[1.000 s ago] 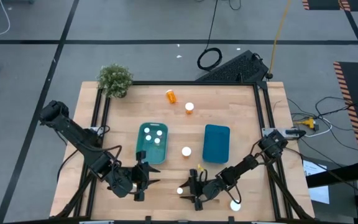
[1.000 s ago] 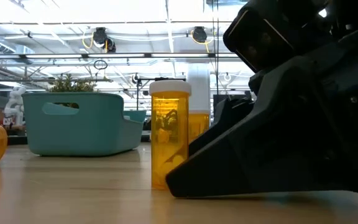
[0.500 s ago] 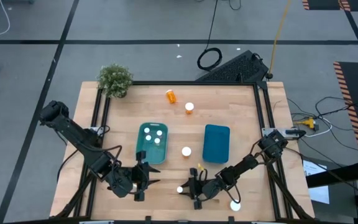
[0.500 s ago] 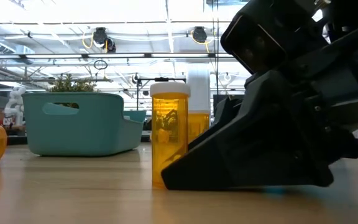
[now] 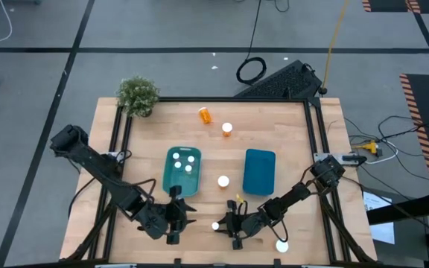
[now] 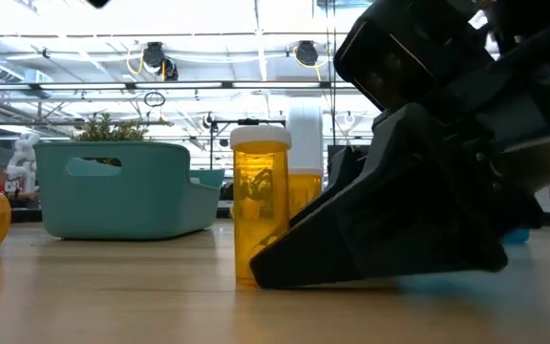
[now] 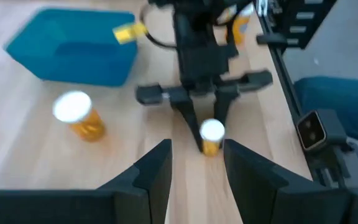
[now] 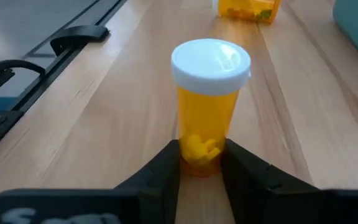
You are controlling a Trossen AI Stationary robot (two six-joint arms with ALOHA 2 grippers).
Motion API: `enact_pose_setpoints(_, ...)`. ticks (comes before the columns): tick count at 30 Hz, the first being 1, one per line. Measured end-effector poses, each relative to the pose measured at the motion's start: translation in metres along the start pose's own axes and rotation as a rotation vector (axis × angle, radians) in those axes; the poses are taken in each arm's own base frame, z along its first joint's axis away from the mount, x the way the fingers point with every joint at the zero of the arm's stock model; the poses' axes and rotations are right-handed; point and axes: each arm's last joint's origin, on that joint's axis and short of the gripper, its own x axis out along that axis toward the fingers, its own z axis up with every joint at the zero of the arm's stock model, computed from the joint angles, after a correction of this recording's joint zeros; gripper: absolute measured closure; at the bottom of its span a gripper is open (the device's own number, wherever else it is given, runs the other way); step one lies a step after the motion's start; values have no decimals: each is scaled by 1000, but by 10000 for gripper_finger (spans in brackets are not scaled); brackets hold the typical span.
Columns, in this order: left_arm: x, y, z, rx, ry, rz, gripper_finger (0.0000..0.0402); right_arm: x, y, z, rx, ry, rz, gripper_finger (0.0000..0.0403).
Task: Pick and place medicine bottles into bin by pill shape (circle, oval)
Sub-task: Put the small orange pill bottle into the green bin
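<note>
An orange medicine bottle (image 8: 209,106) with a white cap stands upright near the table's front edge, and my right gripper (image 5: 228,225) is shut on it, lying low over the wood. My left gripper (image 5: 176,217) stands open just to the bottle's left, its fingers (image 7: 156,176) pointing at the bottle with nothing between them. Another upright bottle (image 5: 223,181) stands between the teal bin (image 5: 171,181) and the blue bin (image 5: 259,171). The teal bin holds several white-capped bottles. My right gripper pinches the bottle's lower body (image 8: 201,148) between its two fingers (image 8: 164,171), just above the base. The fingers come level from the table's right side, close over the wood. The bottle stays upright with its bottom on the table (image 6: 256,279).
More bottles: one upright (image 5: 226,129) and one lying (image 5: 205,115) at the far side, one (image 5: 281,246) near the right arm, one lying (image 8: 247,9) beyond the held bottle. A potted plant (image 5: 138,95) stands at the far left corner. Black rails edge the table.
My left gripper has moved toward the table's right edge, closer to the upright bottle. My right gripper has edged a little upward at the bottle's base. The bottle has stayed standing where it was.
</note>
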Motion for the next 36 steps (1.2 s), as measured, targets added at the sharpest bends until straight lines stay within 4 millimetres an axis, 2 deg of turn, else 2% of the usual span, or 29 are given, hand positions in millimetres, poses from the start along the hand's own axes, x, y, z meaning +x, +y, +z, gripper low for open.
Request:
enact_pose_setpoints(6, 12, 9, 4, -54, 44, -65, 252, -13, -4, 34, 50, 19, -33, 306)
enact_pose_setpoints(11, 15, 14, 7, -33, 67, -119, 247, -24, -12, 51, 79, 59, -77, 306)
enact_pose_setpoints(14, 16, 20, 12, -3, 98, -135, 227, -34, -20, 68, 108, 69, -101, 306)
enact_pose_setpoints(19, 8, 32, 38, -3, 93, -107, 174, -51, -38, 95, 107, 86, -71, 307)
enact_pose_setpoints(22, 9, 39, 44, 21, 103, -88, 145, -58, -47, 108, 121, 75, -60, 307)
enact_pose_setpoints(25, 12, 47, 48, 35, 93, -70, 128, -58, -56, 113, 135, 74, -57, 307)
enact_pose_setpoints(29, 18, 60, 51, -11, 98, -39, 122, -56, -60, 109, 164, 113, -35, 307)
enact_pose_setpoints(36, 43, 61, 41, -19, 170, -60, 121, -56, -61, 100, 188, 185, -59, 307)
